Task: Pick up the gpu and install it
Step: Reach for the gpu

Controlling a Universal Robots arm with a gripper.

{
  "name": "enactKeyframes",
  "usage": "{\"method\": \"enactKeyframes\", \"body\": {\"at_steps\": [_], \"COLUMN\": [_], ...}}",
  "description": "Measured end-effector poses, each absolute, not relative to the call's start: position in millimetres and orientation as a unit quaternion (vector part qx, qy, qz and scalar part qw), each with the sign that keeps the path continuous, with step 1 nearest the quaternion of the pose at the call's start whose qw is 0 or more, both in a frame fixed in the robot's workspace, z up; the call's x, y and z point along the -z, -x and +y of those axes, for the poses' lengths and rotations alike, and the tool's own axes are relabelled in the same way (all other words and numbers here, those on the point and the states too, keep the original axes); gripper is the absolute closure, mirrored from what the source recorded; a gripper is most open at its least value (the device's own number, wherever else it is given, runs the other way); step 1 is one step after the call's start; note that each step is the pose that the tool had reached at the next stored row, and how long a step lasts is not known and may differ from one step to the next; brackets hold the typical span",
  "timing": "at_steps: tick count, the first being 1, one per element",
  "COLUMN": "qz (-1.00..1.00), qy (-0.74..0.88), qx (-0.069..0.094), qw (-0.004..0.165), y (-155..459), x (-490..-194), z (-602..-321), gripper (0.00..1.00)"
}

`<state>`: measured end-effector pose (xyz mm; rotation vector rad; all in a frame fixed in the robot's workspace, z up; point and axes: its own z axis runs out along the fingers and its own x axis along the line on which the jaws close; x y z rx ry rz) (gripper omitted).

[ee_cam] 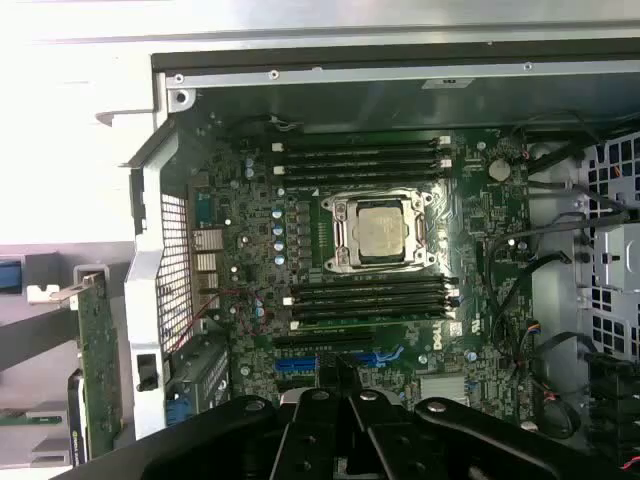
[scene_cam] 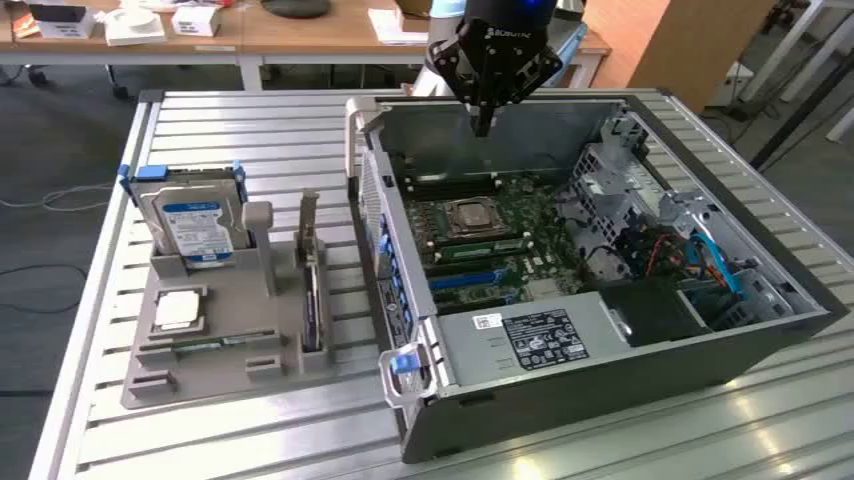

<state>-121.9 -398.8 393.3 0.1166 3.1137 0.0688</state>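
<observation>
My black gripper (scene_cam: pixel 482 125) hangs pinched shut and empty over the open dark-grey metal computer case (scene_cam: pixel 641 385). The thin black gpu card (scene_cam: pixel 311 290), silvery bracket up, stands untouched in the grey plastic holder (scene_cam: pixel 200 375) beside the case — pickup and installation both remain.

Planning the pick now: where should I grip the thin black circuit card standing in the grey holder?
Probably across the black card's upper long edge, from straight above: it stands on edge in the grey holder, flat faces free, lower edge slotted.

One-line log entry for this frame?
gripper: shut, empty, above open case | gpu: upright in gray holder, untouched
</observation>
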Motion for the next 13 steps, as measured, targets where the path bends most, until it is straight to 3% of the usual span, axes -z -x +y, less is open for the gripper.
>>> {"method": "enactKeyframes", "body": {"at_steps": [13], "qz": [0.999], "qy": [-0.037], "qx": [-0.022], "qw": [0.012], "y": [122.1], "x": [-393.2], "z": [-398.8], "gripper": [0.89]}}
